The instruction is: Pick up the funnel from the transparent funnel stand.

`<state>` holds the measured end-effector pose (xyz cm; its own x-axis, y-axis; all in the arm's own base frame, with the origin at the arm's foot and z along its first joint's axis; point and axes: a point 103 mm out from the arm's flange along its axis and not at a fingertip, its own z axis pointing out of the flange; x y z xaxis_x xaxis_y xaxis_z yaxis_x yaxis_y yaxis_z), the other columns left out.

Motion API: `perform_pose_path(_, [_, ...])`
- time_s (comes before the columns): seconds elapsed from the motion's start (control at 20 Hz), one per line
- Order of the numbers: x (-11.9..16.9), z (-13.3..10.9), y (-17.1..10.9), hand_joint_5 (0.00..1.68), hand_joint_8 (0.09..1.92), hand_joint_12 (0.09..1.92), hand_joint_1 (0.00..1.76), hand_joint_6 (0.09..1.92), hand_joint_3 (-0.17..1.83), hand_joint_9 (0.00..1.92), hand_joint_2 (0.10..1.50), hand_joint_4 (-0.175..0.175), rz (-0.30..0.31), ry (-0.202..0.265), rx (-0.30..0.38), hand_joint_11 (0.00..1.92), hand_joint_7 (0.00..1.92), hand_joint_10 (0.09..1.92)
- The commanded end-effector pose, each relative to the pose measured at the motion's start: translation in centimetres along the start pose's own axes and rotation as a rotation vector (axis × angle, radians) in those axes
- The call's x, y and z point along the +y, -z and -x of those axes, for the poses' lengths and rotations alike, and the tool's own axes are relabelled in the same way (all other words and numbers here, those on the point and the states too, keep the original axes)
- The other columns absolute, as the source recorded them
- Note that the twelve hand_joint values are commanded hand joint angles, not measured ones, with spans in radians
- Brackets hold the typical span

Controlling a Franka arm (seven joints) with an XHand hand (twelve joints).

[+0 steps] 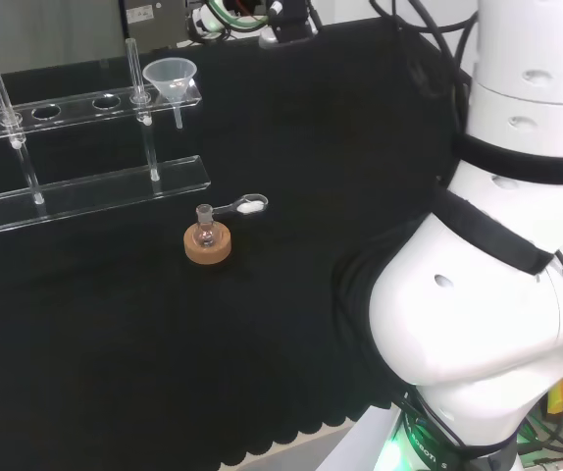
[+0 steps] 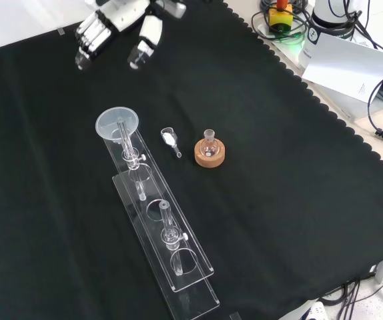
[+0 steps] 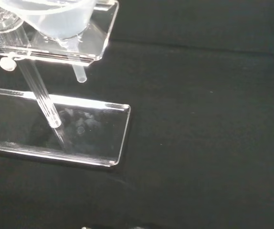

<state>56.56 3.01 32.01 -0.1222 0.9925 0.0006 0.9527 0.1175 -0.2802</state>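
The see-through plastic funnel (image 2: 117, 124) sits in the clear plastic stand (image 2: 165, 237). The round cork ring (image 2: 209, 153) is light brown. The tabletop cloth (image 2: 278, 200) is black.

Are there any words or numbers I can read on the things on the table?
No words or numbers can be read.
Funnel, clear stand, small flask on its cork ring, and little spoon: no print on them.
White card beside the cloth: a small mark, too small to read.
Sticker on the grey box behind the bench: too blurred to read.
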Motion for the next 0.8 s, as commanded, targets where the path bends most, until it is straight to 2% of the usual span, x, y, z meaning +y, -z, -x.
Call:
perform_pose_path(0.05, [2.5, -1.7, -0.8, 0.16, 0.52, 1.38, 0.11, 0.09, 0.33, 0.23, 1.05, -0.005, -0.033, 0.056, -0.033, 0.04, 0.09, 0.62])
perform_pose_path(0.4, [3.0, -2.7, -0.9, 0.14, 0.55, 1.40, 0.38, 0.09, 0.26, 0.28, 0.92, -0.009, -0.087, 0.064, -0.082, 0.05, 0.13, 0.66])
perform_pose_path(0.6, [3.3, -3.9, -1.5, 0.14, 0.59, 1.41, 0.46, 0.09, 0.24, 0.30, 0.86, -0.013, -0.152, 0.077, -0.125, 0.08, 0.10, 0.68])
perform_pose_path(0.8, [3.7, -5.4, -1.7, 0.12, 0.63, 1.42, 0.49, 0.09, 0.21, 0.32, 0.80, -0.023, -0.180, 0.097, -0.157, 0.16, 0.06, 0.71])
